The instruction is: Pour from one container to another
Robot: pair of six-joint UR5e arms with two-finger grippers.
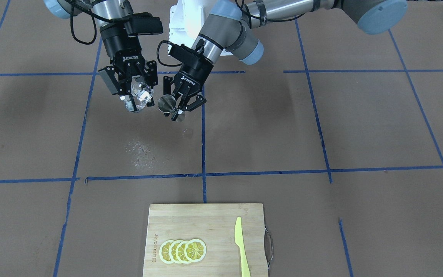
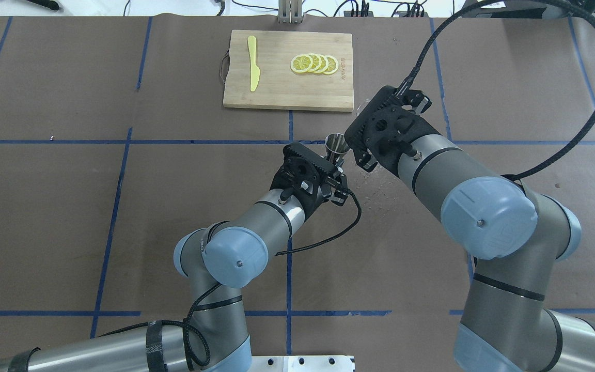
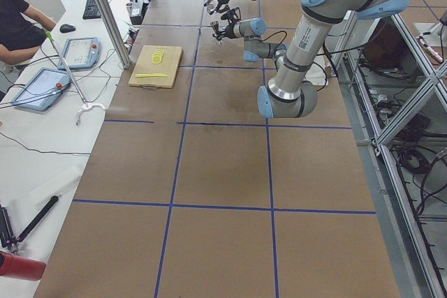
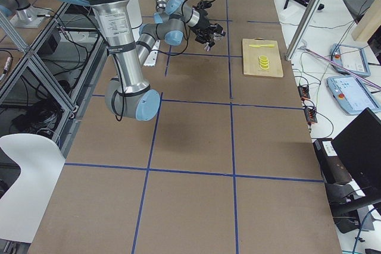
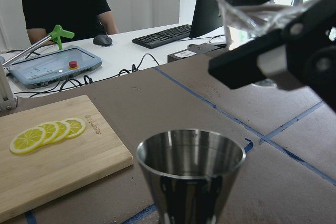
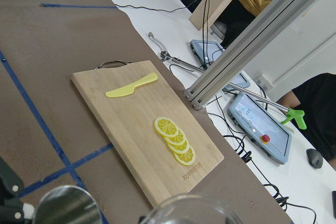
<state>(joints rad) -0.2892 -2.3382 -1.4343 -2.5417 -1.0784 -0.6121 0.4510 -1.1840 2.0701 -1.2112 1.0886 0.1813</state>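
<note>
A steel measuring cup [image 1: 166, 103] hangs above the table with my left gripper [image 1: 175, 109] shut on it; it stands upright in the left wrist view [image 5: 190, 174]. Just beside it, a clear glass [image 1: 141, 93] is held in my right gripper [image 1: 139, 99], which is shut on it. In the left wrist view the glass [image 5: 257, 3] is tilted, above and to the right of the cup's mouth. From overhead the cup [image 2: 337, 144] shows between both wrists, while the glass is hidden under the right wrist. The right wrist view shows the glass rim [image 6: 189, 211] and the cup [image 6: 65, 205] at the bottom edge.
A wooden cutting board [image 1: 190, 219] with lemon slices [image 1: 183, 251] and a yellow knife [image 1: 240, 246] lies at the operators' side of the table. Wet specks [image 1: 144, 148] mark the brown surface below the grippers. A person [image 5: 65, 3] sits at the desk beyond.
</note>
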